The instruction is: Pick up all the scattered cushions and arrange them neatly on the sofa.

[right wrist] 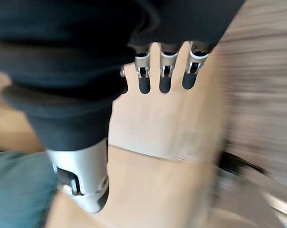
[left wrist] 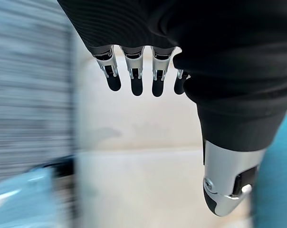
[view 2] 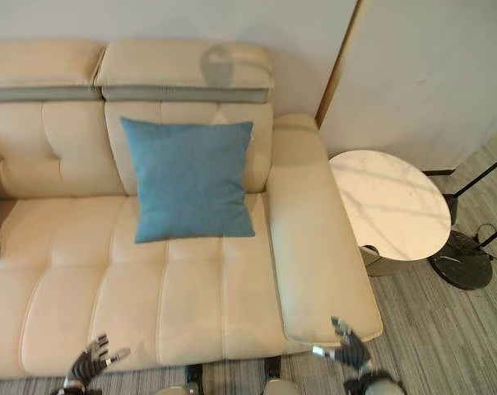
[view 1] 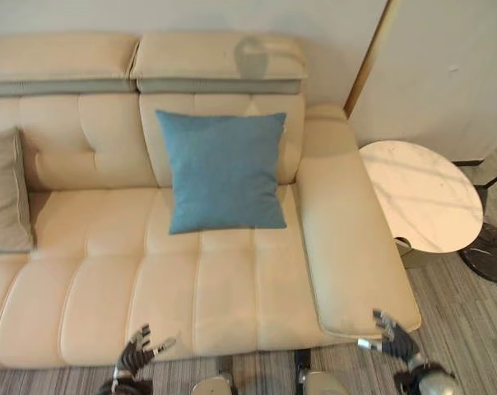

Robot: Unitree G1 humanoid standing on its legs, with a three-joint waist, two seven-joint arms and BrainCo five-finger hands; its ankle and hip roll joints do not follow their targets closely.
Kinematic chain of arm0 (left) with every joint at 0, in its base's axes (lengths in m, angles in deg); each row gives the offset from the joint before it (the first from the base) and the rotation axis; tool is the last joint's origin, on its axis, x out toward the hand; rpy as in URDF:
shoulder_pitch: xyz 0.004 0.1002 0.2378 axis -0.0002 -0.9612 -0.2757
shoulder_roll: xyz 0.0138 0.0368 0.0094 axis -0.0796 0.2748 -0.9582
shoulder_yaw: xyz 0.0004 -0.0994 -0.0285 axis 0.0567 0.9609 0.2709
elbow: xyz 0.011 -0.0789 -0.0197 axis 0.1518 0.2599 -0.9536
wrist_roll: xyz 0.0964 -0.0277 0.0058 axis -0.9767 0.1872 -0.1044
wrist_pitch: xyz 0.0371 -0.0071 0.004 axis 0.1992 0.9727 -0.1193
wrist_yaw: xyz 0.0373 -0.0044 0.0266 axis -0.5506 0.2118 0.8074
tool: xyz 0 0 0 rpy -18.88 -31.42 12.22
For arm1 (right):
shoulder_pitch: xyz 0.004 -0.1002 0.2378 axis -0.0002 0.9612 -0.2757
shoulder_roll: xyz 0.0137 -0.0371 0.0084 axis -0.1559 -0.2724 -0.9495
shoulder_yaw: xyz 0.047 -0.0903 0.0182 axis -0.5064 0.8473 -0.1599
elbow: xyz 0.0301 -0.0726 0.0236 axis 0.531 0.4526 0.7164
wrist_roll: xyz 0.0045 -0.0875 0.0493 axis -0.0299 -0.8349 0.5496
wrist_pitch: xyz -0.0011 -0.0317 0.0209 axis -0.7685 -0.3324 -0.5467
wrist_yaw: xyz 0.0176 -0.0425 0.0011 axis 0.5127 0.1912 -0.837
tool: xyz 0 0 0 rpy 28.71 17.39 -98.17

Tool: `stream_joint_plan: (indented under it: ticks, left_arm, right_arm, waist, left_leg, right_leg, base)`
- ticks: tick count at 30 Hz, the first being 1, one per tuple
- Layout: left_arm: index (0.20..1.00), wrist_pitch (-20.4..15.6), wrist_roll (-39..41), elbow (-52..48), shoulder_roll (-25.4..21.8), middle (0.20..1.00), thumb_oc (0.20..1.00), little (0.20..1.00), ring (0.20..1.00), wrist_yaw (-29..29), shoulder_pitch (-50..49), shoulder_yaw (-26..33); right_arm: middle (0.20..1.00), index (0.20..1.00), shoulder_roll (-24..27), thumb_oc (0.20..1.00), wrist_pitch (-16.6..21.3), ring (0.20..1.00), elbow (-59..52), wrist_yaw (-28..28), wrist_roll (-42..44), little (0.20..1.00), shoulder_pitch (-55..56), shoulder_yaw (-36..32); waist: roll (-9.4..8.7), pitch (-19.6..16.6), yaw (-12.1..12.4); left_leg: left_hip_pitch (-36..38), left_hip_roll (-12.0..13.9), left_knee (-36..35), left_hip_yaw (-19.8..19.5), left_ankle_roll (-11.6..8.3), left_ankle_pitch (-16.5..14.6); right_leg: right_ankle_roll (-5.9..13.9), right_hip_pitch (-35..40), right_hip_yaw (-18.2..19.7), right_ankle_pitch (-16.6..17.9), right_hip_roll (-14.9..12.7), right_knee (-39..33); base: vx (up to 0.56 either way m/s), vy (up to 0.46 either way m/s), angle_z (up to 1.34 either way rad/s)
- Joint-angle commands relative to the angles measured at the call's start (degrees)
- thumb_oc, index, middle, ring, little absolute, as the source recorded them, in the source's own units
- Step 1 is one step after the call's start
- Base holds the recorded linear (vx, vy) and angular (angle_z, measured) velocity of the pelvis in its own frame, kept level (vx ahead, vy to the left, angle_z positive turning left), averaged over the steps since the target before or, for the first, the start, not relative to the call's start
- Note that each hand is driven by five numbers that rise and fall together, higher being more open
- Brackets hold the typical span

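Two cushions on sofa, no print.

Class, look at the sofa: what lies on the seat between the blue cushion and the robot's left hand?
Nothing: in the left eye view the stretch of seat from the blue cushion to the left hand is bare.

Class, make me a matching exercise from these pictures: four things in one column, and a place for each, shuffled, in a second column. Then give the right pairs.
Things:
1. blue cushion
2. beige cushion
3. round side table
4. right hand

Places:
A. on the floor beside the sofa's armrest
B. at the front end of the armrest
C. upright against the sofa's backrest
D. on the sofa at the far left of the left eye view

Pairs: 1-C, 2-D, 3-A, 4-B
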Motion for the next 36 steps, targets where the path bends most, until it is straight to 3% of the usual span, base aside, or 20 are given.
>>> stream_joint_plan:
  ticks: [1, 2, 3, 5, 6, 7, 9, 11, 12, 13, 16, 17, 19, 20, 21, 23, 24, 25, 29, 36]
  left_arm:
    - [1.000, -2.12, -1.93, -2.81, -3.63, 1.000, 1.000, 1.000, 1.000, 1.58, 3.13, 2.15]
    - [1.000, -2.21, -1.63, -4.09, -4.41, 1.000, 1.000, 1.000, 1.000, 1.70, 3.90, 1.23]
    - [1.000, -2.21, -1.62, -4.09, -4.43, 1.000, 1.000, 1.000, 1.000, 1.70, 3.92, 1.25]
    - [1.000, -1.99, -2.77, -4.97, -6.09, 1.000, 1.000, 1.000, 1.000, 1.98, 5.36, -0.20]
    - [1.000, -1.98, -2.77, -4.97, -6.09, 1.000, 1.000, 1.000, 1.000, 1.98, 5.38, -0.21]
    - [1.000, -1.95, -2.96, -5.39, -6.54, 1.000, 1.000, 1.000, 1.000, 2.24, 6.10, -0.80]
    - [1.000, -2.12, -2.76, -6.46, -6.17, 1.000, 1.000, 1.000, 1.000, 2.97, 6.54, -1.44]
    - [1.000, -2.12, -2.75, -6.46, -6.18, 1.000, 1.000, 1.000, 1.000, 2.97, 6.55, -1.45]
    - [1.000, -2.23, -2.18, -6.57, -5.67, 1.000, 1.000, 1.000, 1.000, 3.52, 7.52, -1.38]
    - [1.000, -2.24, -1.85, -6.27, -5.15, 1.000, 1.000, 1.000, 1.000, 4.09, 7.65, -1.05]
    - [1.000, -2.17, -1.46, -5.42, -4.25, 1.000, 1.000, 1.000, 1.000, 4.77, 6.95, -0.05]
    - [1.000, -2.13, -2.13, -5.03, -4.09, 1.000, 1.000, 1.000, 1.000, 4.93, 7.21, 0.06]
    - [1.000, -2.22, -2.46, -5.46, -4.13, 1.000, 1.000, 1.000, 1.000, 4.63, 7.15, -0.18]
    - [1.000, -2.21, -2.46, -5.47, -4.12, 1.000, 1.000, 1.000, 1.000, 4.63, 7.17, -0.18]
    - [1.000, -2.33, -2.16, -6.03, -4.25, 1.000, 1.000, 1.000, 1.000, 4.22, 6.80, 0.27]
    - [1.000, -2.17, -1.98, -6.04, -4.05, 1.000, 1.000, 1.000, 1.000, 4.20, 6.76, 0.40]
    - [1.000, -2.17, -1.98, -6.04, -4.05, 1.000, 1.000, 1.000, 1.000, 4.20, 6.78, 0.40]
    - [1.000, -2.32, -1.82, -6.15, -3.77, 1.000, 1.000, 1.000, 1.000, 4.09, 6.87, 0.10]
    - [1.000, -2.23, -2.04, -6.82, -3.50, 1.000, 1.000, 1.000, 1.000, 3.64, 6.63, -0.83]
    - [1.000, -2.11, -1.10, -7.70, -4.67, 1.000, 1.000, 1.000, 1.000, 3.05, 6.59, -0.33]
  right_arm:
    - [1.000, 1.000, 1.05, 1.000, 2.08, 1.000, -2.41, 2.70, -0.78, 1.000, -6.21, -0.04]
    - [1.000, 1.000, 0.25, 1.000, 2.14, 1.000, -1.34, 3.30, 0.55, 1.000, -6.55, 0.18]
    - [1.000, 1.000, 0.23, 1.000, 2.15, 1.000, -1.33, 3.30, 0.55, 1.000, -6.59, 0.18]
    - [1.000, 1.000, 0.22, 1.000, 2.49, 1.000, -0.04, 4.51, 0.55, 1.000, -6.79, 0.45]
    - [1.000, 1.000, 0.22, 1.000, 2.49, 1.000, -0.03, 4.51, 0.55, 1.000, -6.81, 0.44]
    - [1.000, 1.000, 0.32, 1.000, 2.66, 1.000, 0.06, 4.97, 0.41, 1.000, -6.74, 0.40]
    - [1.000, 1.000, 0.60, 1.000, 2.60, 1.000, -0.43, 5.58, 0.74, 1.000, -7.12, 0.38]
    - [1.000, 1.000, 0.59, 1.000, 2.60, 1.000, -0.43, 5.59, 0.74, 1.000, -7.13, 0.37]
    - [1.000, 1.000, 0.78, 1.000, 2.27, 1.000, -0.26, 6.20, 1.57, 1.000, -8.34, 0.13]
    - [1.000, 1.000, 2.05, 1.000, 2.19, 1.000, -1.04, 6.93, 1.35, 1.000, -9.01, -0.09]
    - [1.000, 1.000, 3.46, 1.000, 2.11, 1.000, -1.49, 7.46, 0.98, 1.000, -9.25, -0.90]
    - [1.000, 1.000, 4.79, 1.000, 1.80, 1.000, -1.88, 7.92, 0.28, 1.000, -9.92, -0.97]
    - [1.000, 1.000, 5.51, 1.000, 1.90, 1.000, -2.45, 8.04, 0.13, 1.000, -9.76, -1.20]
    - [1.000, 1.000, 5.52, 1.000, 1.90, 1.000, -2.45, 8.04, 0.13, 1.000, -9.78, -1.21]
    - [1.000, 1.000, 5.65, 1.000, 1.84, 1.000, -3.19, 7.63, 0.30, 1.000, -9.11, -1.44]
    - [1.000, 1.000, 5.86, 1.000, 1.82, 1.000, -3.32, 7.35, 0.05, 1.000, -9.02, -1.21]
    - [1.000, 1.000, 5.86, 1.000, 1.82, 1.000, -3.32, 7.35, 0.04, 1.000, -9.04, -1.22]
    - [1.000, 1.000, 5.95, 1.000, 1.99, 1.000, -3.64, 6.88, 0.29, 1.000, -9.17, -1.13]
    - [1.000, 1.000, 5.27, 1.000, 1.81, 1.000, -2.43, 6.43, 0.27, 1.000, -9.02, -0.72]
    - [1.000, 1.000, 4.07, 1.000, 1.15, 1.000, 1.62, 6.51, 0.57, 1.000, -9.93, 0.08]
  waist:
    - [-0.73, 2.24, 0.04]
    - [-0.13, 3.50, 0.64]
    - [-0.18, 3.34, 0.64]
    - [1.52, 3.58, 1.81]
    - [1.56, 3.43, 1.88]
    - [1.49, 2.63, 2.29]
    - [1.06, 2.13, 3.21]
    - [1.04, 2.20, 3.14]
    - [0.87, 1.64, 4.51]
    - [1.65, 1.61, 4.79]
    - [2.58, 2.14, 4.76]
    - [2.22, 3.69, 4.67]
    - [1.47, 4.27, 3.91]
    - [1.56, 4.17, 3.89]
    - [0.52, 3.94, 3.10]
    - [-0.03, 3.69, 2.89]
    - [-0.02, 3.59, 2.85]
    - [-0.45, 3.25, 2.24]
    - [0.72, 1.40, 1.24]
    - [0.33, -0.22, 1.89]
  left_leg:
    - [1.95, -0.42, 1.17, -0.03, -0.49, -5.62]
    - [0.78, 0.64, 2.31, 0.51, -0.14, -4.58]
    - [0.52, 0.63, 2.38, 0.54, -0.14, -4.50]
    - [-1.05, 2.33, 1.69, 0.27, 0.28, -1.83]
    - [-1.27, 2.42, 1.73, 0.32, 0.25, -1.78]
    - [-2.49, 2.32, 0.96, -0.67, -0.06, -0.24]
    - [-4.98, 2.02, 1.07, -1.17, -0.59, 1.49]
    - [-4.90, 1.98, 1.07, -1.24, -0.60, 1.49]
    - [-8.16, 2.35, 0.80, -0.53, -1.90, 3.79]
    - [-10.97, 3.57, -0.07, -0.42, -3.68, 6.43]
    - [-13.08, 4.31, -0.07, -0.67, -5.17, 7.69]
    - [-13.23, 2.99, 1.47, -2.93, -5.32, 6.32]
    - [-12.95, 1.34, 8.06, -6.09, -4.26, 2.18]
    - [-13.18, 1.42, 8.15, -6.15, -4.26, 2.21]
    - [-10.21, 0.77, 12.10, -6.90, -3.33, -3.22]
    - [-7.67, -0.08, 15.07, -8.70, -2.83, -7.14]
    - [-7.81, -0.08, 15.02, -8.73, -2.82, -7.01]
    - [-5.23, -0.72, 17.34, -10.25, -2.65, -9.99]
    - [-0.87, -0.48, 11.43, -10.07, -2.30, -9.45]
    - [2.65, -1.51, 6.49, -10.45, -1.59, -9.03]
  right_leg:
    - [6.04, -5.16, -0.55, 4.40, -1.81, 3.43]
    - [5.02, -4.41, -1.91, 0.54, -1.28, 8.92]
    - [5.00, -4.68, -1.86, 0.60, -1.30, 8.97]
    - [2.84, -2.22, -1.78, -7.07, 1.16, 23.68]
    - [2.79, -2.46, -1.73, -6.97, 1.24, 23.68]
    - [2.49, -0.11, -0.18, -9.14, 3.89, 29.88]
    - [0.66, 2.46, 0.28, -10.97, 6.13, 27.12]
    - [0.64, 2.62, 0.19, -10.98, 6.10, 27.02]
    - [-1.64, 7.09, -1.81, -17.08, 7.06, 17.85]
    - [-3.25, 7.58, -0.89, -18.67, 9.15, 11.35]
    - [-3.70, 7.96, -1.49, -17.28, 9.78, 7.10]
    - [-3.73, 7.00, -1.52, -15.91, 8.79, 6.84]
    - [-3.48, 5.35, -2.50, -13.94, 7.28, 6.88]
    - [-3.50, 5.19, -2.53, -13.82, 7.38, 6.84]
    - [-3.32, 4.00, -2.97, -12.40, 5.60, 6.48]
    - [-3.42, 3.32, -2.79, -11.84, 4.92, 6.52]
    - [-3.43, 3.18, -2.82, -11.73, 4.92, 6.48]
    - [-3.47, 2.34, -2.41, -11.19, 4.51, 6.70]
    - [-3.19, 2.56, -2.98, -11.02, 5.18, 6.44]
    - [-2.33, 4.20, -2.25, -9.71, 5.28, 5.06]
  base:
    - [-0.34, 0.038, -0.62]
    - [-0.34, 0.036, -0.52]
    - [-0.39, 0.059, -0.47]
    - [-0.35, 0.042, -0.32]
    - [-0.39, -0.045, 0.10]
    - [-0.26, -0.100, 0.41]
    - [-0.25, -0.116, 0.40]
    - [-0.13, -0.079, -0.02]
    - [-0.43, -0.226, -0.09]
    - [-0.43, -0.226, 0.10]
    - [-0.42, -0.141, 0.31]
    - [-0.38, -0.043, 0.03]
    - [-0.36, -0.034, 0.01]
    - [-0.26, -0.011, 0.21]
    - [-0.21, -0.001, 0.25]
    - [-0.17, 0.004, 0.10]
    - [-0.09, 0.020, 0.02]
    - [-0.04, 0.043, 0.12]
    - [0.02, 0.059, -0.07]
    - [0.03, 0.062, 0.02]
